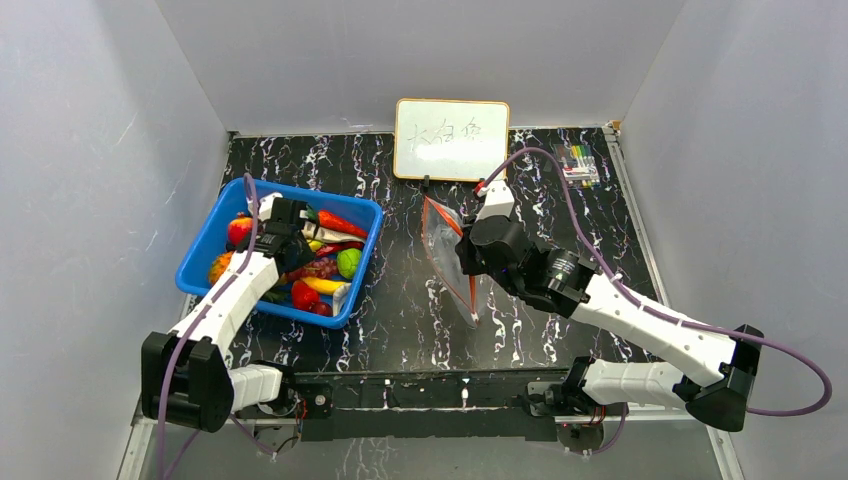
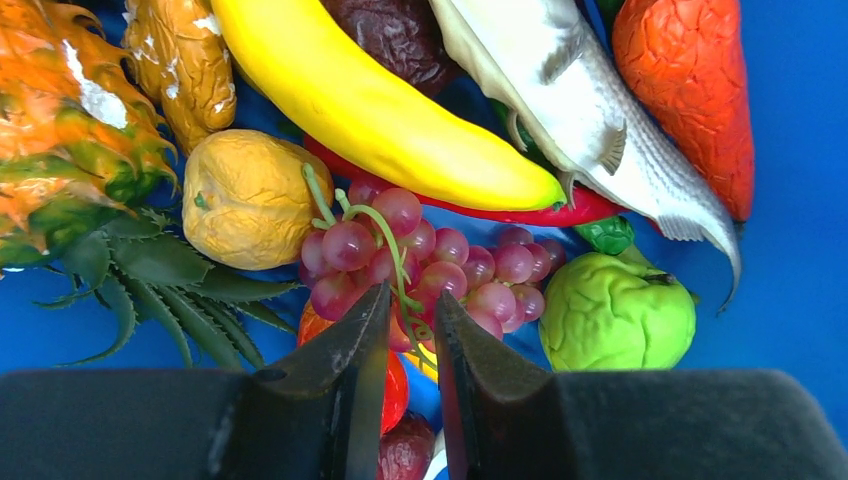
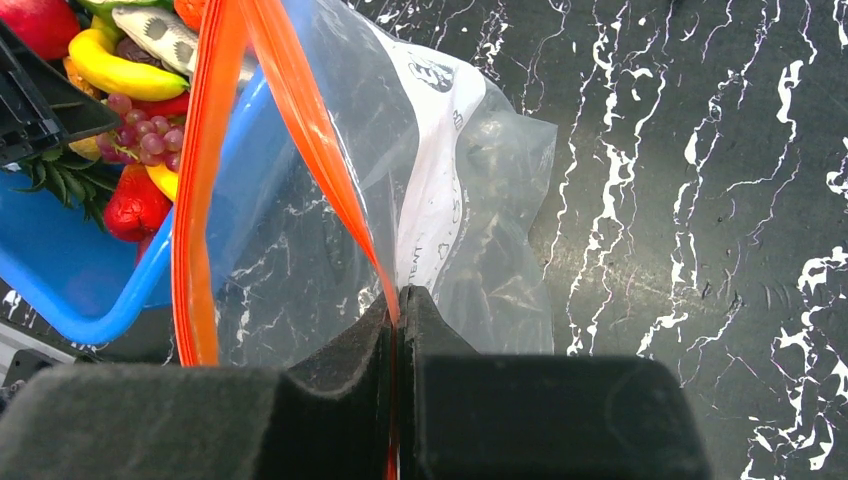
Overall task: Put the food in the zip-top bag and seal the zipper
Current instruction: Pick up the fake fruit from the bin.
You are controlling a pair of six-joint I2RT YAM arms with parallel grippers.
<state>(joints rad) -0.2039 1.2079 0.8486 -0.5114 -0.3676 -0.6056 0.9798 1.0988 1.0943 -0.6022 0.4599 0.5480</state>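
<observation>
In the left wrist view the food lies piled in the blue basket: a yellow banana, dark red grapes, a green round fruit, a red chilli. My left gripper is down in the basket, its jaws narrowed onto the grapes' green stem and one grape. The clear zip-top bag stands beside the basket with its mouth gaping. My right gripper is shut on one side of the red-orange zipper; the other side hangs free.
A toy fish, an orange-red vegetable, a pineapple and a yellow fruit also crowd the basket. A whiteboard leans at the back wall. A pack of markers lies at the back right.
</observation>
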